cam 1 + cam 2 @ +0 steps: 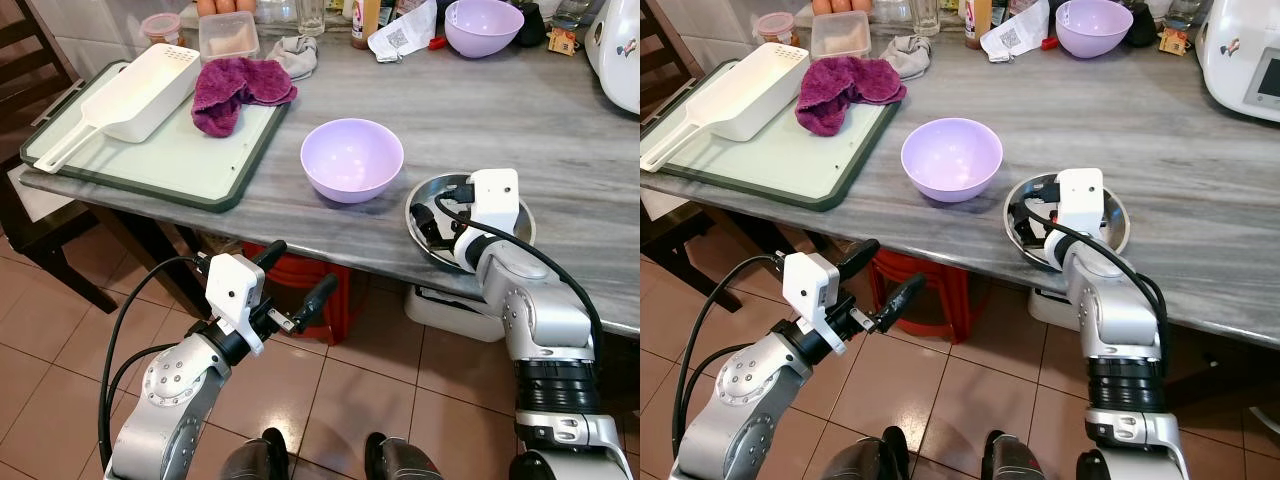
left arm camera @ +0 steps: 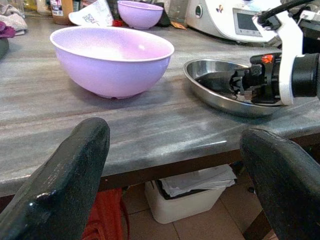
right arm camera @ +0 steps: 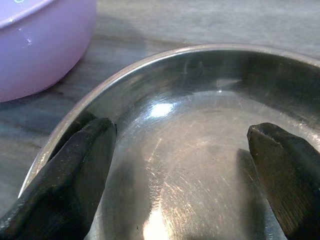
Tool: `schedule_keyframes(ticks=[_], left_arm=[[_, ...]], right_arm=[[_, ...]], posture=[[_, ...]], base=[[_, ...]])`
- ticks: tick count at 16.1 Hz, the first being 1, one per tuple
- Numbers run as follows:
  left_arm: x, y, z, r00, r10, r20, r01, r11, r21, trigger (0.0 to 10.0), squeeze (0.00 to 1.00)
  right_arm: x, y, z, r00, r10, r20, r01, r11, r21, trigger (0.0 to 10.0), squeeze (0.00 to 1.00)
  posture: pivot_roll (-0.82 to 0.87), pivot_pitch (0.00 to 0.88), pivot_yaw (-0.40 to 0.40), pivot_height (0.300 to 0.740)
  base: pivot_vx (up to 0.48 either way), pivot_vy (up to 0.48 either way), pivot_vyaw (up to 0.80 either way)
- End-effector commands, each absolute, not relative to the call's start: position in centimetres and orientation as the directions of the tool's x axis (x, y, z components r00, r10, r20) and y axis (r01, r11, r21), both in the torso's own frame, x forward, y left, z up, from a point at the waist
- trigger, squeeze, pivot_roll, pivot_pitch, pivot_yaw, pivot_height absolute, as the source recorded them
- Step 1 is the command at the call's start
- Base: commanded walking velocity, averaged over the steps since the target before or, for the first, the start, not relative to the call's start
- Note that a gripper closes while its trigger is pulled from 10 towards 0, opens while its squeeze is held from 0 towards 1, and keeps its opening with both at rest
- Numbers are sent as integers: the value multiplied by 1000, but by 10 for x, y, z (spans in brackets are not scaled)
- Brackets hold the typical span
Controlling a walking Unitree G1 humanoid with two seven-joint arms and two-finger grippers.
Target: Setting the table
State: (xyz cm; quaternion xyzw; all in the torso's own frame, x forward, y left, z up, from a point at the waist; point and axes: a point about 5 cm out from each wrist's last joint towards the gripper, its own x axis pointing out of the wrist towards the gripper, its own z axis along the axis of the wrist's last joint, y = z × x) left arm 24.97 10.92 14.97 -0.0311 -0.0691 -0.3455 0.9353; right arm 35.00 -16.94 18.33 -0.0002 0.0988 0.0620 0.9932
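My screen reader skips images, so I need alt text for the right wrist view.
The right gripper hangs open inside a shiny steel dish, its black fingers spread wide. A lilac bowl stands just beyond the dish's rim on the grey marbled table.

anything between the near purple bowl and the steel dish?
Nothing: only bare grey tabletop separates the purple bowl from the steel dish, clearest in the left wrist view.

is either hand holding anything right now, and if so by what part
Nothing is held. The right hand sits open inside the shallow steel dish; the left hand hangs open in front of the table edge.
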Motion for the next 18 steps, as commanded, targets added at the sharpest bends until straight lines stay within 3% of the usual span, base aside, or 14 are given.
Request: schedule_keyframes(ticks=[1,12,18], left_arm=[[247,109,151,745,-651,144,657,754,4,10000,0],[247,108,152,743,-655,140,660,752,14,10000,0],[247,109,154,737,-658,154,665,747,12,10000,0]], right_arm=[[351,-164,184,969,152,-194,-150,988,24,10000,0],[365,-146,186,965,214,-152,-211,977,39,10000,0],[356,-156,201,979,203,-28,-202,979,15,10000,0]], posture=[[-142,242,31,740],[-136,244,39,740],[-136,230,36,740]], base=[[0,0,0],[0,0,0],[0,0,0]])
